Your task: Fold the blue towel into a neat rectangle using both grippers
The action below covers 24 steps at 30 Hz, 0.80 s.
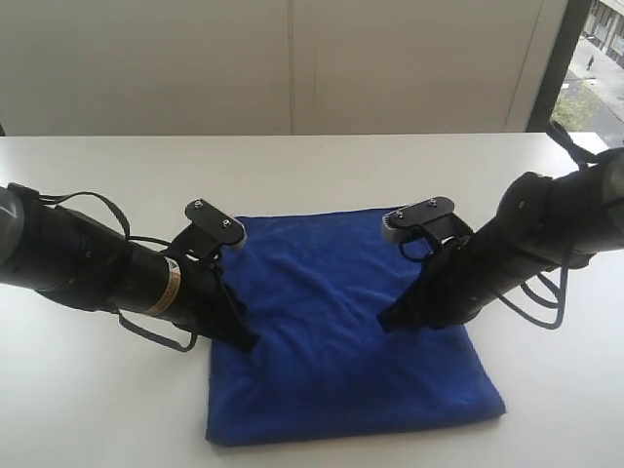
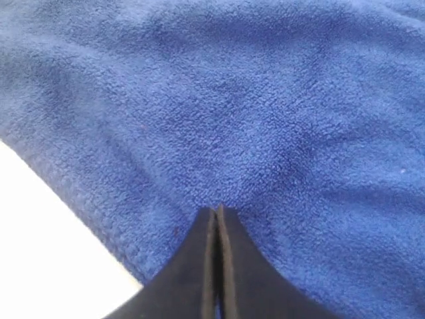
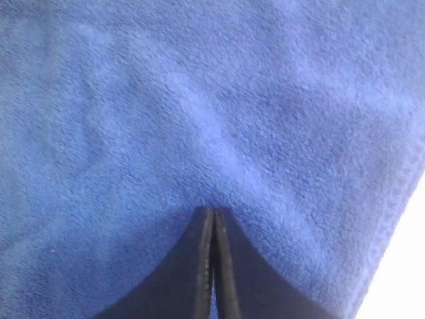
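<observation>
Now we log the left pincer and right pincer clenched, tips pressed into the blue towel lying beneath them on the table, apparently to pin it; pinched cloth, we cannot tell.

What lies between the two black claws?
Only the wrinkled blue towel; the exterior view shows nothing else between the left gripper and the right gripper.
</observation>
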Each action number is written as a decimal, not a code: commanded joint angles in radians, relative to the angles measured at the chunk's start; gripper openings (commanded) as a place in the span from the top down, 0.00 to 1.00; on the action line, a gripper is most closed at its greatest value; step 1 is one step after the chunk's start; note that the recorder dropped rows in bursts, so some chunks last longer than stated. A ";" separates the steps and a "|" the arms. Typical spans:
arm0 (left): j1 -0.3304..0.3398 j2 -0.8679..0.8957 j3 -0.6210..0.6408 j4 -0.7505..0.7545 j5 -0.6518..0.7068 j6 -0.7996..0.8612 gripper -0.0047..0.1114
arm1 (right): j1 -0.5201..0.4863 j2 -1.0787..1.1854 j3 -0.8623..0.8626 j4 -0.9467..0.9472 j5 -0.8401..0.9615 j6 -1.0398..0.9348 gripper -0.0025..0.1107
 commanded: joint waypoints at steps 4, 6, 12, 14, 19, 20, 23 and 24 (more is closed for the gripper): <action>0.006 -0.001 0.033 0.012 0.042 0.002 0.96 | -0.003 -0.012 0.015 -0.031 -0.002 0.017 0.98; 0.016 -0.001 0.038 0.012 0.038 0.002 0.96 | -0.011 -0.012 0.015 -0.102 0.008 0.083 0.98; 0.025 -0.014 0.018 0.012 0.005 0.002 0.96 | -0.011 -0.024 0.015 -0.156 0.010 0.139 0.98; 0.025 -0.040 -0.009 0.012 -0.042 0.002 0.96 | -0.011 -0.059 0.013 -0.151 0.006 0.139 0.98; 0.025 -0.099 -0.049 0.012 -0.105 -0.001 0.96 | -0.011 -0.153 0.000 -0.121 0.020 0.139 0.98; 0.025 -0.115 -0.050 0.012 -0.118 -0.007 0.96 | -0.011 -0.168 -0.004 -0.118 0.034 0.139 0.98; 0.025 -0.165 -0.031 0.012 -0.131 -0.036 0.96 | -0.011 -0.214 -0.007 -0.118 0.098 0.139 0.98; 0.023 -0.178 -0.011 0.012 -0.123 -0.040 0.96 | -0.011 -0.225 -0.005 -0.118 0.118 0.139 0.98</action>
